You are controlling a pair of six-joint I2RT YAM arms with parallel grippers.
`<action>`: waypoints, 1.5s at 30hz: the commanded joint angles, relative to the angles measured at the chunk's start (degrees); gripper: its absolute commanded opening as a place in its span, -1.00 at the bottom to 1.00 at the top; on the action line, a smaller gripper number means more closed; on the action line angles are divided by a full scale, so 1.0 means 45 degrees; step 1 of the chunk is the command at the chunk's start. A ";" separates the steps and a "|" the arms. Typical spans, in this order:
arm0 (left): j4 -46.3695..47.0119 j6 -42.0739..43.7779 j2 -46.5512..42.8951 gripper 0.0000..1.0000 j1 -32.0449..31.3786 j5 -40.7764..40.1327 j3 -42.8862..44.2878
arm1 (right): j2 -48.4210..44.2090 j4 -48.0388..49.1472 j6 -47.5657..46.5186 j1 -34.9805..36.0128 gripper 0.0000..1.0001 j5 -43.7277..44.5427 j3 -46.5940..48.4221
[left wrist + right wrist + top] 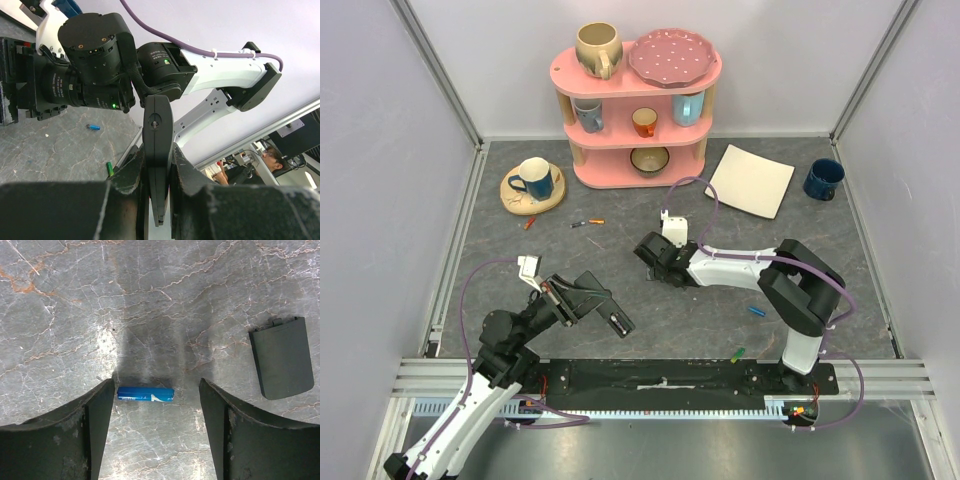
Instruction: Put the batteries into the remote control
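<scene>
My left gripper [582, 297] [159, 172] is shut on the remote control [616, 320] [157, 127], a slim black bar held edge-on above the table. My right gripper [653, 258] [157, 386] is open and points down at the table. A blue battery [145, 394] lies between its fingers, close to the left finger [95, 415]. The arm hides this battery in the top view. A black battery cover [282, 357] lies to the right. Other batteries lie loose: blue [757, 311] [93, 127], green [738, 353] [109, 168], orange [590, 222] and red [529, 223].
A pink shelf [635, 110] with cups, a bowl and a plate stands at the back. A blue mug on a wooden coaster [533, 182] is at back left. A white square plate [750, 180] and a dark blue mug [823, 179] are at back right.
</scene>
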 commanded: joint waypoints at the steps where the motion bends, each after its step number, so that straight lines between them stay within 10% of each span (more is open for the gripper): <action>1: 0.0244 -0.0183 -0.0866 -0.96 0.0068 0.0378 -0.1068 | 0.0071 0.0462 0.0316 0.0080 0.47 0.0107 -0.0033; 18: 0.0244 -0.0261 -0.0886 -0.96 0.0068 0.0456 -0.1127 | 0.0188 0.0521 0.0492 0.0432 -0.02 -0.0030 -0.0502; 25: 0.0205 -0.0261 -0.0905 -0.96 0.0068 0.0495 -0.1088 | -0.1117 0.0463 -0.1497 0.0432 -1.00 0.0769 -0.0444; 29: 0.0205 -0.0222 -0.0886 -0.96 0.0068 0.0554 -0.1069 | -0.1725 0.0792 -0.5740 0.0335 -1.00 0.0169 0.0315; 35: 0.0205 -0.0203 -0.0925 -0.96 0.0068 0.0632 -0.1147 | -0.2370 0.2103 -1.2782 0.0119 -1.00 -0.6059 0.0046; 45: 0.0440 -0.0203 -0.0944 -0.96 0.0068 0.0886 -0.1205 | -0.2215 0.1887 -1.8375 -0.0251 -1.00 -0.6161 -0.0931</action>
